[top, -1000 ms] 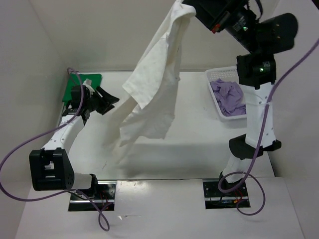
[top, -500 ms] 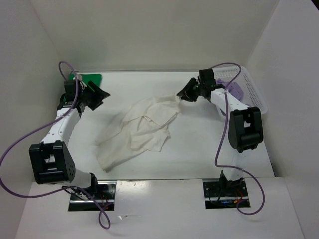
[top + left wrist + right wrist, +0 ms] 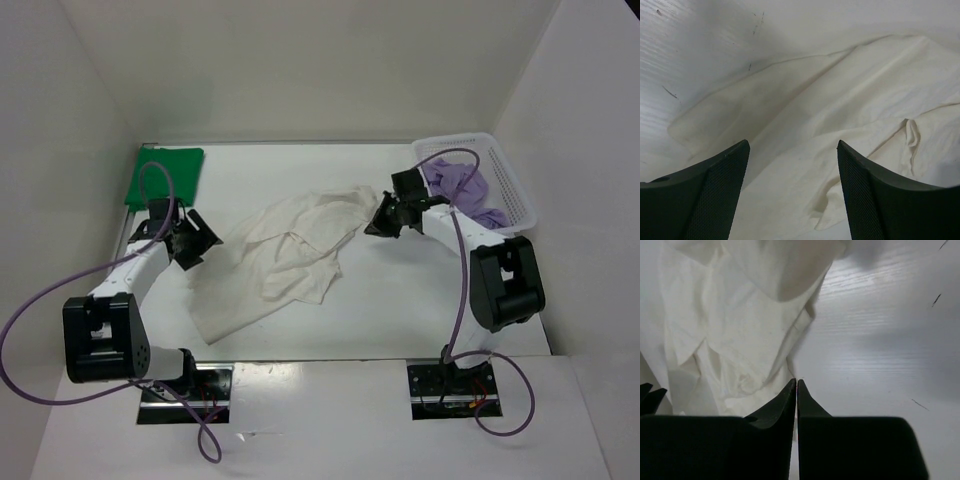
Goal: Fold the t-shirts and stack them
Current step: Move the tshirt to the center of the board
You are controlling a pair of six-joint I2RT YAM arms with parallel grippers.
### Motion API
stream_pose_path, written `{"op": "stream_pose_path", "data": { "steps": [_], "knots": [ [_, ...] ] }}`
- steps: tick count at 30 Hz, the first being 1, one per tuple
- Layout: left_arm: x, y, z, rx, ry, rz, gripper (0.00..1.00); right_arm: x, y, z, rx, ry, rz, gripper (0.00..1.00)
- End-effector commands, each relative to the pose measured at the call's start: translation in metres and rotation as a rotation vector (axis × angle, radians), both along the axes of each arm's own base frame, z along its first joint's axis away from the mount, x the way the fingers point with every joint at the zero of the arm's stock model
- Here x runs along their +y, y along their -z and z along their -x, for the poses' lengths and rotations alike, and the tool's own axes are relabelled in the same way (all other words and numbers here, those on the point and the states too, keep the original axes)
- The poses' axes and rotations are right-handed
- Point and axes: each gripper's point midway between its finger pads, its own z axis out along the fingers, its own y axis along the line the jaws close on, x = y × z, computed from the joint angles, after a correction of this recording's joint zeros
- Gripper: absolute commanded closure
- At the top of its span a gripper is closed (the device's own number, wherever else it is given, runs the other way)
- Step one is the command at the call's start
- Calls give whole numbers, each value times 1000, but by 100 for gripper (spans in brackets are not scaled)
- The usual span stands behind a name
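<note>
White-walled bay with a pale tabletop (image 3: pixel 400 300) carrying faint scuffs. Item: left gripper (image 3: pixel 200 240), released, jaws standing wide with nothing between them. It is low at the left edge of the white t-shirt (image 3: pixel 285 255) and points across it. The wrist view shows cloth spread beneath and beyond the left gripper (image 3: pixel 792 145), so it is judged to be lining up on a hem for spreading. Item: right gripper (image 3: pixel 378 222), clenched, tips meeting, no cloth seen pinched. It sits at the shirt's far right corner, and whether the tips touch the fabric cannot be told. Item: white t-shirt, centre of table, unfolded and rumpled, layers overlapping, running from near left to far right. It probably lies there so that each arm reaches one end, and it will need flattening before any fold. Item: green t-shirt (image 3: pixel 165 175), far left corner, a flat compact rectangle, apparently folded and serving as stack base, apart from the white one. Item: lavender t-shirt (image 3: pixel 460 185), bunched inside the white mesh basket (image 3: pixel 515 195) at far right, not yet begun. Obstructions: the right forearm lies between basket and white shirt, and a purple cable (image 3: pixel 460 300) hangs beside that arm. Nothing rests on the white shirt.
</note>
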Motion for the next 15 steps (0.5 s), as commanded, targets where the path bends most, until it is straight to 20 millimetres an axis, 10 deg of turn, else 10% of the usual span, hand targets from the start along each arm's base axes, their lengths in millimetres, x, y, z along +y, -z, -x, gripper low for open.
{"op": "stream_pose_path", "data": {
  "steps": [1, 8, 15],
  "knots": [
    [3, 3, 2, -4, -27, -7, 22, 13, -2, 2, -40, -39, 46, 94],
    [1, 31, -4, 56, -18, -2, 27, 13, 50, 5, 72, -61, 102, 52],
    [-5, 38, -41, 37, -4, 53, 88, 32, 50, -23, 46, -92, 49, 53]
  ]
}}
